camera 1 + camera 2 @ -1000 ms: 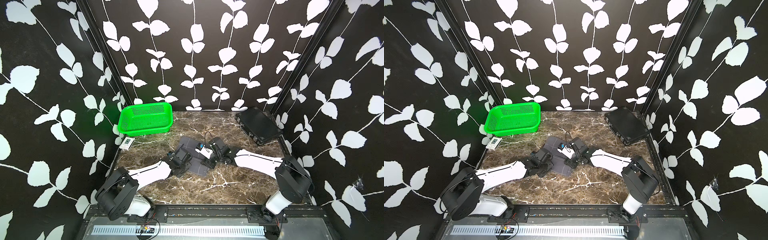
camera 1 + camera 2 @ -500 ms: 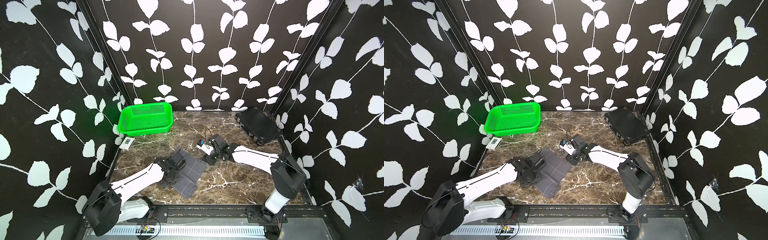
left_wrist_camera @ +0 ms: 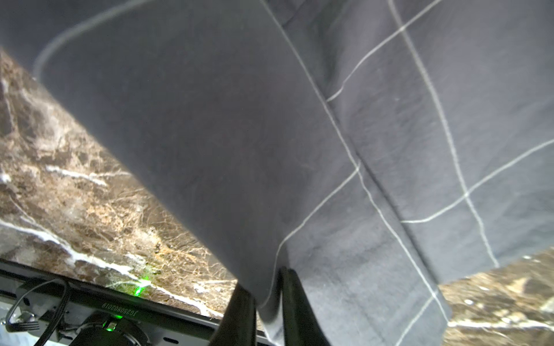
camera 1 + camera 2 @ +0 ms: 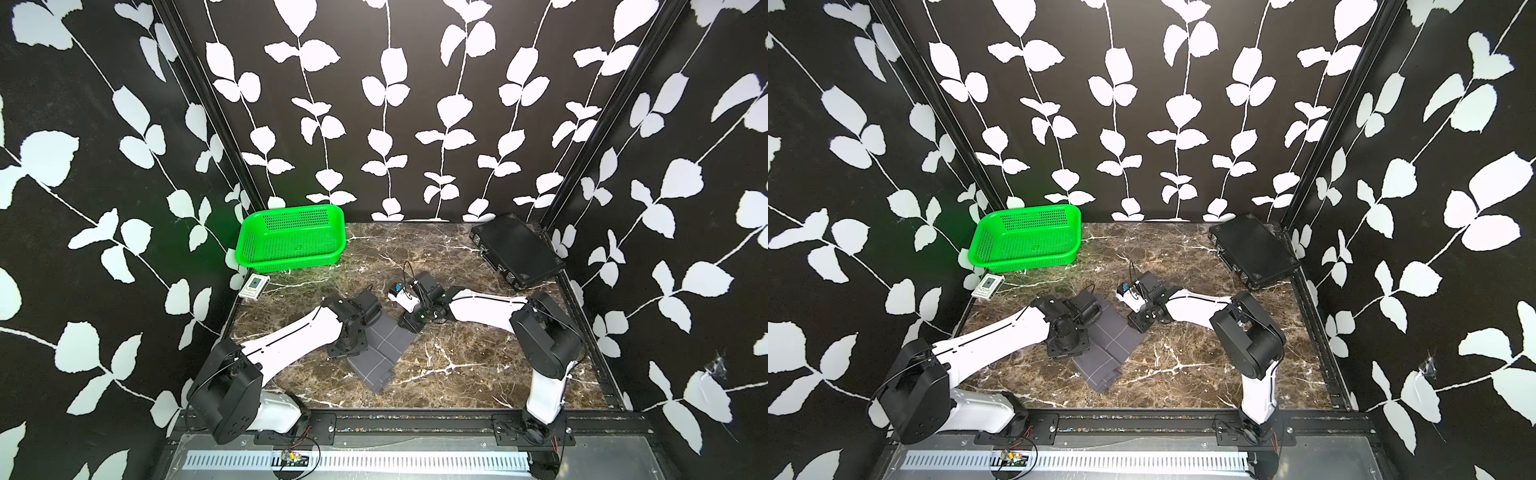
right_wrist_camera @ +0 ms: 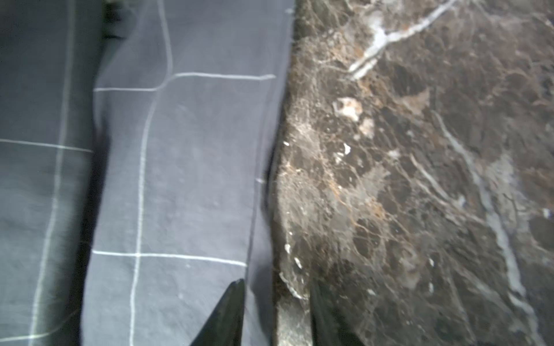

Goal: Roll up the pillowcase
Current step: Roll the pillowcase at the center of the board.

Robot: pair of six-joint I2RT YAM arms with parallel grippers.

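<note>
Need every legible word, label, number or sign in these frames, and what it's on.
"JG260802019" (first letters uncertain, reads upside down): on the black front rail, left wrist view.
Small white device beside the green basket: has a display, too small to read.
Black case: no readable marking.
Pillowcase: only white grid lines, no text.

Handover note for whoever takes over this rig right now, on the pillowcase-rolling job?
Left gripper: fingers straddle a fold of the pillowcase; pinched or loose, unclear.
Right gripper: open, jaws astride the cloth's edge on the table.
Pillowcase: folded into a flat strip mid-table, between both arms.
Done: folding. To do: rolling; no roll visible yet.
</note>
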